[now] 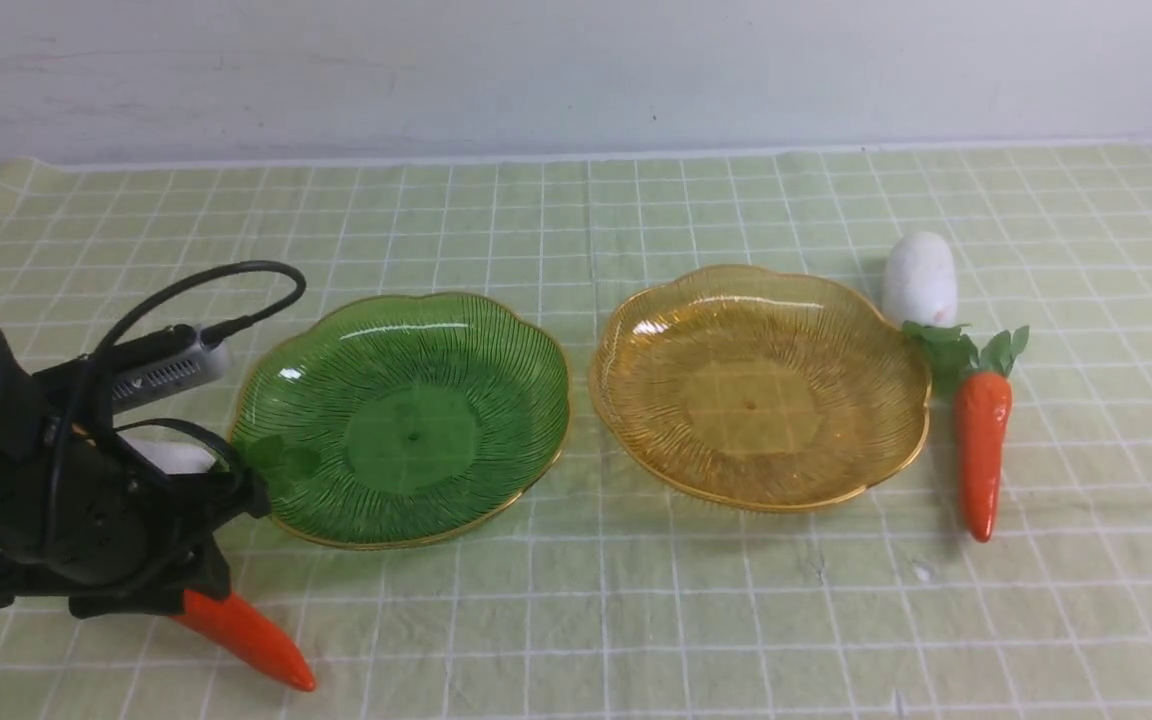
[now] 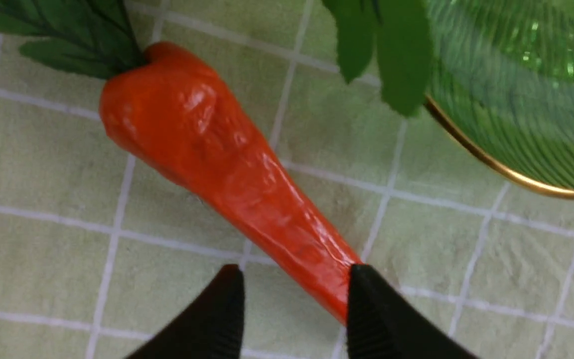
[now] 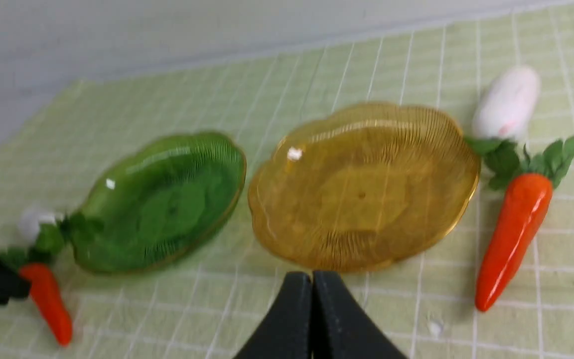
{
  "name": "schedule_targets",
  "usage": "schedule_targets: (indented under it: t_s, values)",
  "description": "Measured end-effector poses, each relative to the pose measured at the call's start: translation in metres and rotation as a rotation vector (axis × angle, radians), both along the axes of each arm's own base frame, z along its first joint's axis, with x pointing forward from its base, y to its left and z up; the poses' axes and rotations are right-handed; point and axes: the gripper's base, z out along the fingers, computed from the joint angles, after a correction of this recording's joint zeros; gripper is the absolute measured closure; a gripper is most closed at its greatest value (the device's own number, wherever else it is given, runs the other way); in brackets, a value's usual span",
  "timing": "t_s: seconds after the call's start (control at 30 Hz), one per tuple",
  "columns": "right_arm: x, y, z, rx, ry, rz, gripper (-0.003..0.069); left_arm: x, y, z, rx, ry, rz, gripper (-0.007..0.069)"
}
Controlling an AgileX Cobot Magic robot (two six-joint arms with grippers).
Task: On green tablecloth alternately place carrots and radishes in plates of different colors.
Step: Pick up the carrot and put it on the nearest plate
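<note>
Left claw [image 2: 295,273] parted above tip of glossy orange toy carrot [image 2: 227,164] on pale green gridded tablecloth [image 2: 43,199]. Right claw [image 3: 312,279] closed, empty.

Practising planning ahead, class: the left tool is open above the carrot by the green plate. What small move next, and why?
Probably lower the left tool and close on the carrot: its thin end lies below the parted fingers, on the cloth, and the green plate stands empty.

One green tablecloth [image 1: 636,620]; two plates, a green plate [image 1: 406,430] and an amber plate [image 1: 756,390]; two carrots [image 1: 246,630] [image 1: 982,450]; two radishes [image 1: 171,457] [image 1: 921,280].
</note>
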Motion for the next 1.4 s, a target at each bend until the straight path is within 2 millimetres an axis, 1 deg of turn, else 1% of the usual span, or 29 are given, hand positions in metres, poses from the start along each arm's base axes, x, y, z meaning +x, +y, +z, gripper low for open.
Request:
schedule_targets:
  t_s: [0.1, 0.13, 0.17, 0.27, 0.33, 0.4, 0.43, 0.47, 0.53, 0.57, 0.6, 0.63, 0.67, 0.73, 0.83, 0.9, 0.93, 1.0, 1.03, 1.07, 1.13, 1.17, 1.2, 1.23, 1.3, 1.37, 1.4]
  values:
    - [0.014, 0.002, -0.002, -0.027, 0.066, 0.041, 0.0673, 0.005, 0.001, -0.012, 0.002, 0.035, 0.061, 0.0167]
    - [0.019, 0.003, -0.004, -0.028, 0.088, 0.050, 0.0673, 0.007, 0.001, -0.016, 0.003, 0.043, 0.072, 0.0139]
    - [0.023, 0.003, -0.006, -0.025, 0.111, 0.056, 0.0673, 0.009, 0.001, -0.020, 0.000, 0.047, 0.090, 0.0089]
    - [0.032, 0.004, -0.013, -0.018, 0.164, 0.068, 0.0673, 0.016, 0.002, -0.031, 0.001, 0.040, 0.110, 0.0019]
    - [0.038, 0.005, -0.018, -0.014, 0.201, 0.074, 0.0673, 0.019, 0.002, -0.036, 0.001, 0.042, 0.117, 0.0009]
    - [0.044, 0.005, -0.023, -0.015, 0.233, 0.078, 0.0673, 0.021, 0.002, -0.041, 0.003, 0.052, 0.116, 0.0034]
    - [0.045, 0.005, -0.024, -0.014, 0.241, 0.079, 0.0673, 0.021, 0.002, -0.042, 0.005, 0.060, 0.115, 0.0061]
    - [0.048, 0.005, -0.026, -0.018, 0.254, 0.078, 0.0673, 0.020, 0.002, -0.044, 0.010, 0.076, 0.110, 0.0111]
    - [0.053, 0.004, -0.030, -0.018, 0.279, 0.069, 0.0673, 0.017, 0.003, -0.046, 0.023, 0.111, 0.096, 0.0230]
    - [0.055, 0.004, -0.031, -0.021, 0.287, 0.064, 0.0673, 0.014, 0.004, -0.047, 0.039, 0.144, 0.082, 0.0342]
    - [0.058, 0.003, -0.032, -0.034, 0.303, 0.058, 0.0673, 0.013, 0.005, -0.046, 0.049, 0.156, 0.073, 0.0417]
    - [0.063, 0.000, -0.034, -0.061, 0.329, 0.046, 0.0673, 0.010, 0.006, -0.045, 0.066, 0.177, 0.057, 0.0430]
    - [0.065, -0.001, -0.033, -0.073, 0.331, 0.043, 0.0673, 0.009, 0.006, -0.044, 0.071, 0.181, 0.053, 0.0423]
    - [0.075, -0.006, -0.032, -0.107, 0.378, -0.010, 0.0673, 0.002, 0.008, -0.030, 0.094, 0.182, 0.036, 0.0413]
    - [0.092, -0.014, -0.029, -0.155, 0.423, -0.094, 0.0673, -0.010, 0.010, 0.000, 0.102, 0.116, 0.030, 0.0412]
    - [0.106, -0.019, -0.029, -0.182, 0.450, -0.150, 0.0673, -0.020, 0.010, 0.024, 0.098, 0.044, 0.026, 0.0412]
    - [0.115, -0.022, -0.031, -0.189, 0.466, -0.181, 0.0672, -0.024, 0.010, 0.039, 0.096, -0.012, 0.023, 0.0412]
    - [0.127, -0.024, -0.036, -0.210, 0.487, -0.200, 0.0667, -0.029, 0.010, 0.062, 0.098, -0.106, 0.000, 0.0412]
    - [0.128, -0.025, -0.036, -0.211, 0.485, -0.203, 0.0666, -0.029, 0.009, 0.062, 0.099, -0.107, -0.006, 0.0412]
    - [0.140, -0.026, -0.042, -0.220, 0.507, -0.212, 0.0656, -0.029, 0.008, 0.079, 0.110, -0.180, -0.046, 0.0412]
    - [0.156, -0.026, -0.050, -0.234, 0.535, -0.212, 0.0632, -0.024, 0.003, 0.101, 0.128, -0.279, -0.142, 0.0412]
    - [0.159, -0.026, -0.053, -0.235, 0.545, -0.212, 0.0627, -0.022, 0.002, 0.108, 0.130, -0.305, -0.159, 0.0412]
    - [0.173, -0.026, -0.061, -0.239, 0.565, -0.211, 0.0603, -0.015, -0.003, 0.117, 0.132, -0.351, -0.223, 0.0412]
    - [0.182, -0.027, -0.066, -0.239, 0.580, -0.212, 0.0584, -0.007, -0.008, 0.123, 0.131, -0.390, -0.265, 0.0412]
    - [0.194, -0.027, -0.072, -0.232, 0.595, -0.213, 0.0548, 0.009, -0.019, 0.126, 0.128, -0.441, -0.340, 0.0412]
    - [0.209, -0.027, -0.085, -0.221, 0.632, -0.212, 0.0493, 0.025, -0.031, 0.120, 0.133, -0.465, -0.410, 0.0412]
    - [0.214, -0.027, -0.089, -0.219, 0.642, -0.212, 0.0481, 0.028, -0.033, 0.119, 0.134, -0.467, -0.420, 0.0412]
